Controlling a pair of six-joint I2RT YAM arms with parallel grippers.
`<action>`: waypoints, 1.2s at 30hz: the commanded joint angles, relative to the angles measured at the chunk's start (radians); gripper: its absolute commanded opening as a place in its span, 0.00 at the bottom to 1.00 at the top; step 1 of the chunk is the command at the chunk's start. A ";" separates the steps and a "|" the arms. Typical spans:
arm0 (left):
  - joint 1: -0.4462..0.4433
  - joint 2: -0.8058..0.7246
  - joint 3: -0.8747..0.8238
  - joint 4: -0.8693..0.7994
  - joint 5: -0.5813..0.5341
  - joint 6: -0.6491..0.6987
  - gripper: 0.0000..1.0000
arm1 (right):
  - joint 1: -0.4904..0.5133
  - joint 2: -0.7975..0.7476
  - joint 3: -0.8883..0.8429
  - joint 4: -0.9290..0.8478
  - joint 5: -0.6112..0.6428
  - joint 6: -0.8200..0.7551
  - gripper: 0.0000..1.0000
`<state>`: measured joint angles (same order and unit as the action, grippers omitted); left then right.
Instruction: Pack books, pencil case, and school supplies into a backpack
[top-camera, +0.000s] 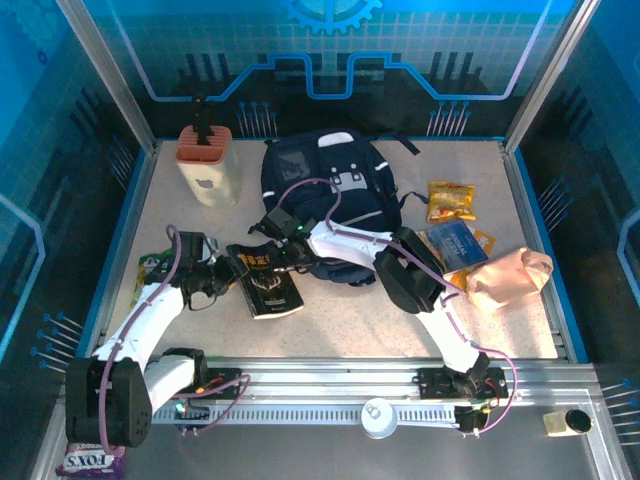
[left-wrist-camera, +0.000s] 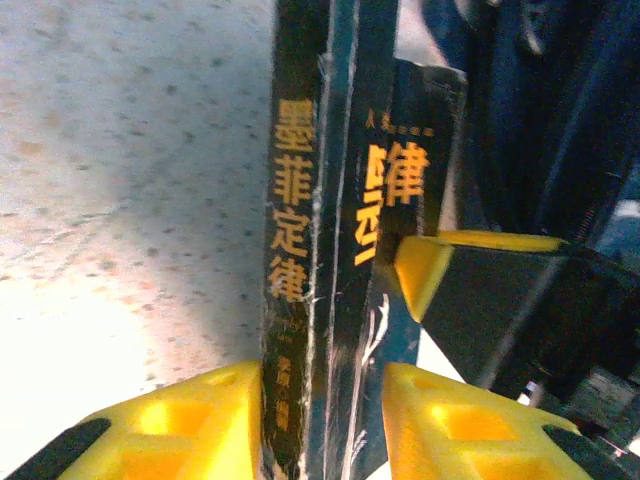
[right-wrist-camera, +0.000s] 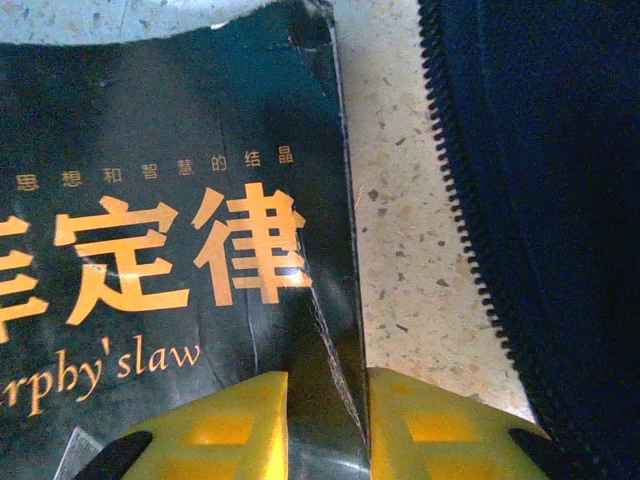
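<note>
**Left wrist, right wrist and top external: two-gripper pinch on the first book**

Left wrist view: the left gripper (left-wrist-camera: 322, 390) sets its yellow fingers (left-wrist-camera: 215, 420) against both faces of the black book (left-wrist-camera: 295, 200), seen edge-on along the spine. The jaws are clamped on it.

Right wrist view: the right gripper (right-wrist-camera: 328, 390) straddles a creased edge of the same book. The cover fills the gap between the fingers, so these jaws also appear closed on the book. At 3 o'clock run the zip teeth of the backpack (right-wrist-camera: 540, 200), with a strip of bare table (right-wrist-camera: 400, 250) between.

Top external view: the book sits near the table's centre, at 7 to 8 o'clock of the backpack and just beside its near end. The left gripper holds it from 9 o'clock, the right from 12 o'clock. Whether the book is lifted cannot be told.

Progress, as a judgement: early. Nothing is seen inside the backpack. A blue-green book (top-camera: 455, 243) and a peach pouch (top-camera: 510, 275), possibly the pencil case, lie side by side at 3 o'clock, unpacked.

Appearance: the black book is a thin, glossy paperback with orange-gold characters, the fragment "rphy's law" and an antler emblem. Its cover is creased and scuffed white at the edges, and likely flexes under a pinch.
</note>
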<state>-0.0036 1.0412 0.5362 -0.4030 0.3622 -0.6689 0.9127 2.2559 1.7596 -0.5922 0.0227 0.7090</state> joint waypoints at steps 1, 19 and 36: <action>-0.024 0.009 -0.019 0.124 0.159 -0.036 0.37 | 0.011 0.065 -0.048 -0.024 -0.028 0.028 0.23; -0.026 0.101 0.004 0.070 0.038 -0.057 0.23 | 0.001 0.019 -0.065 0.003 -0.059 0.010 0.24; -0.024 -0.126 0.223 -0.109 -0.159 -0.105 0.00 | -0.150 -0.539 -0.498 0.465 -0.167 0.098 0.60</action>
<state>-0.0254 0.9421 0.6994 -0.5457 0.1730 -0.7334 0.8150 1.7767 1.3426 -0.2668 -0.0990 0.7547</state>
